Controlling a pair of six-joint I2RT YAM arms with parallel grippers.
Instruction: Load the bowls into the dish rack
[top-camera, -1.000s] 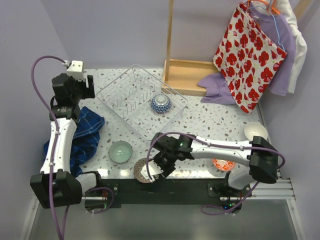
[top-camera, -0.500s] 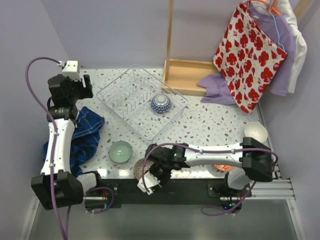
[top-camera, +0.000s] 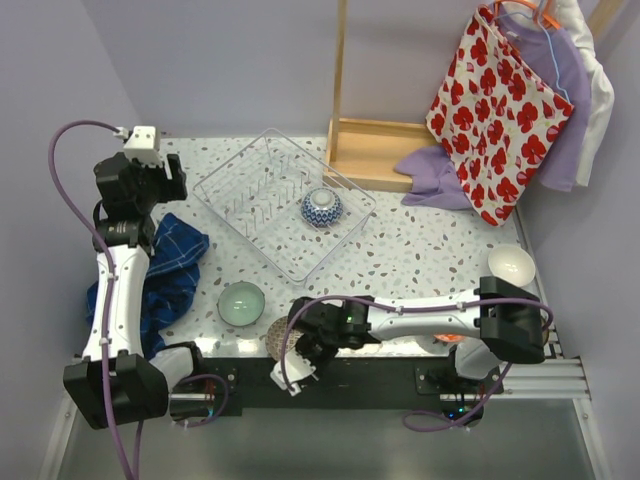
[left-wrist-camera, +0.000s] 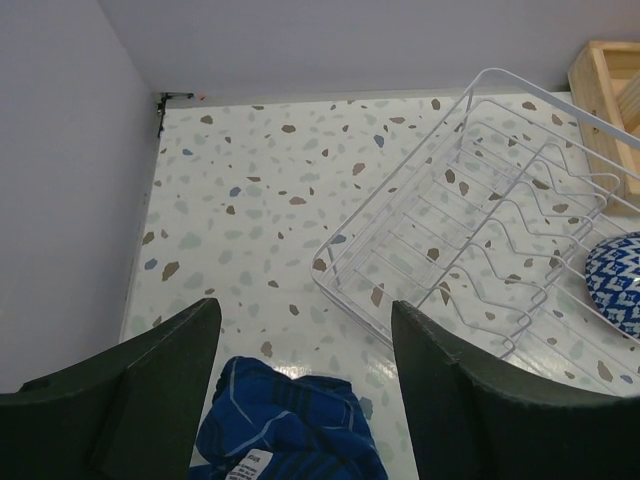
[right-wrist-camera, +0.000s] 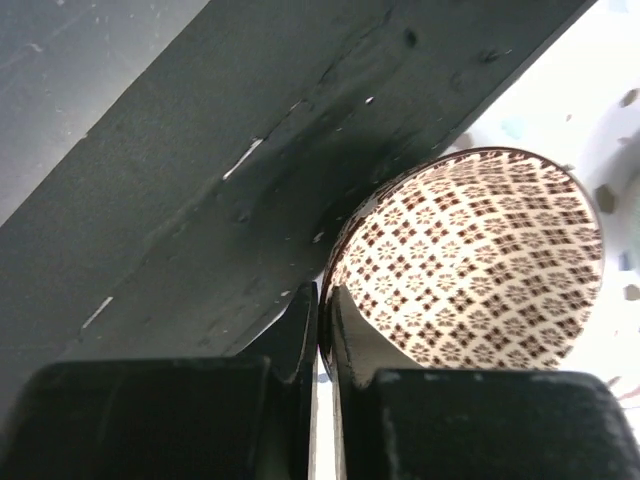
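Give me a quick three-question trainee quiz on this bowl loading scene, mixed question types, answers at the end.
1. True or false: the dish rack holds two bowls.
2. The right gripper is pinching the rim of which bowl? A pale green, B brown net-patterned bowl, C white.
3. Is the left gripper open or shut?
Key: 1 false, only one blue-patterned bowl is in it; 2 B; 3 open.
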